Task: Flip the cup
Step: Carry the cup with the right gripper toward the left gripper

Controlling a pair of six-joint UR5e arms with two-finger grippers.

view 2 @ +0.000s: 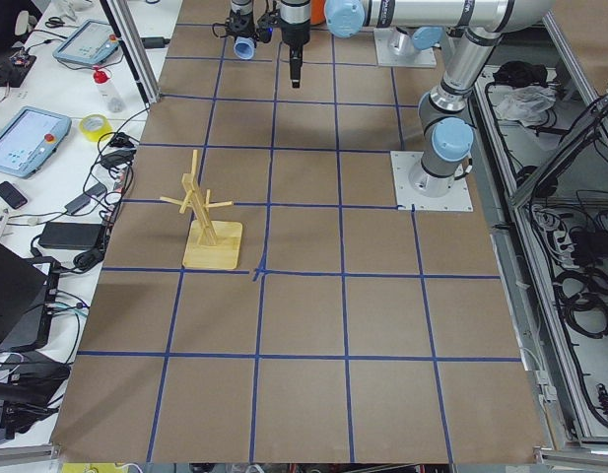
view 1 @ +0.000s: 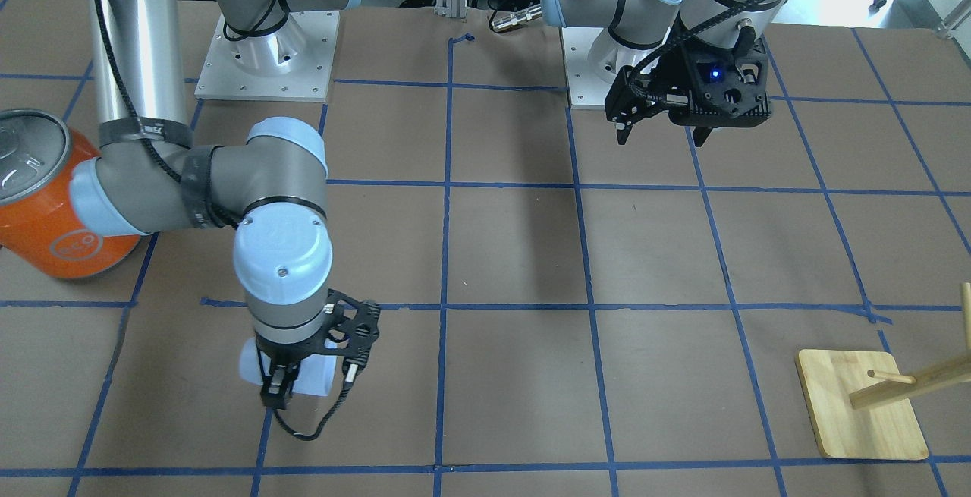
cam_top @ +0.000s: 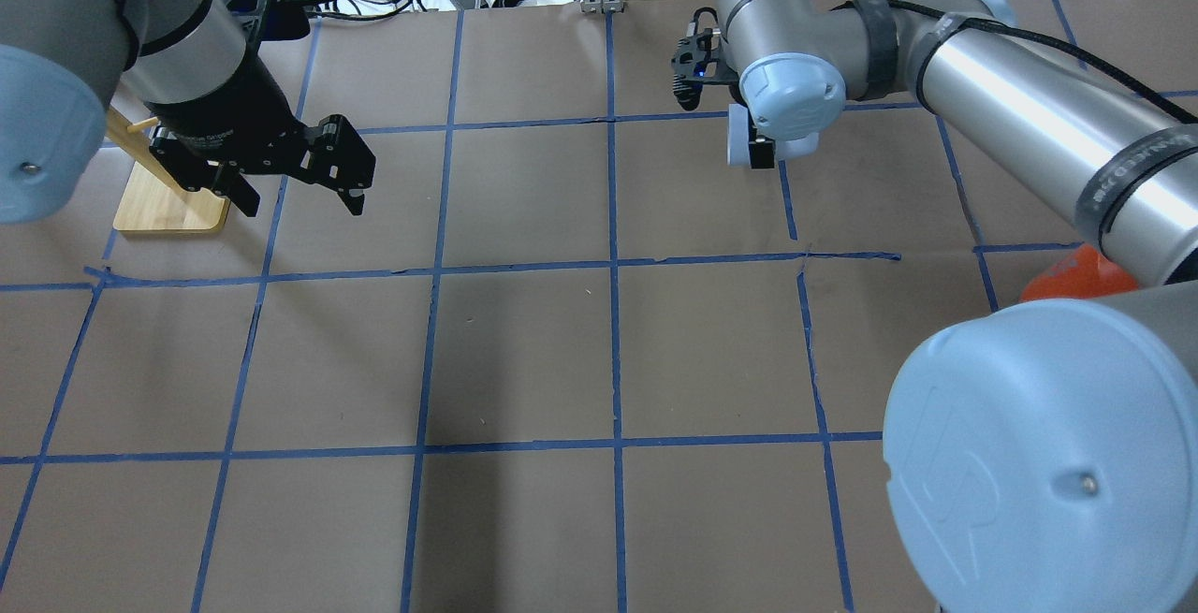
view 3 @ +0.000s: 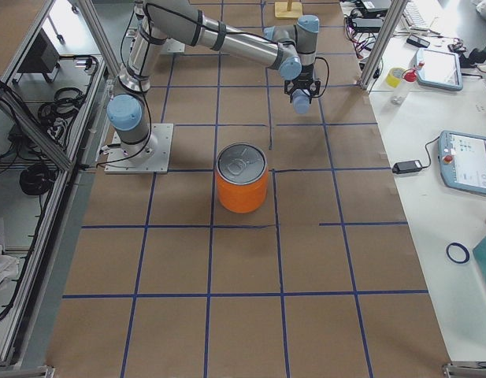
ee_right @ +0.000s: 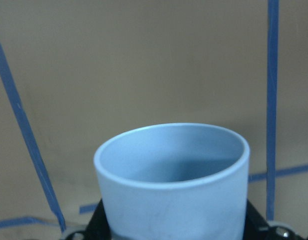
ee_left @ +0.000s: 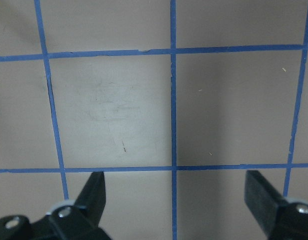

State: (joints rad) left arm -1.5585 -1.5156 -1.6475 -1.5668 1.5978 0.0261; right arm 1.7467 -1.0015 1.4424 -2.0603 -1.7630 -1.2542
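The pale blue-white cup (view 1: pixel 318 380) lies on its side between the fingers of my right gripper (view 1: pixel 277 394), which points down and is shut on it near the far side of the table. In the right wrist view the cup (ee_right: pixel 173 195) fills the lower frame, its open bluish mouth turned sideways along the table. I cannot tell whether it touches the table. It also shows in the overhead view (cam_top: pixel 739 138) under the right gripper (cam_top: pixel 760 153). My left gripper (cam_top: pixel 299 197) is open and empty above the table; its fingers (ee_left: pixel 94 192) are wide apart.
A large orange can (view 1: pixel 45 216) with a grey lid stands beside the right arm's elbow, also in the exterior right view (view 3: pixel 242 187). A wooden peg stand (cam_top: pixel 173 206) on a square base stands near the left gripper. Blue tape lines grid the brown table.
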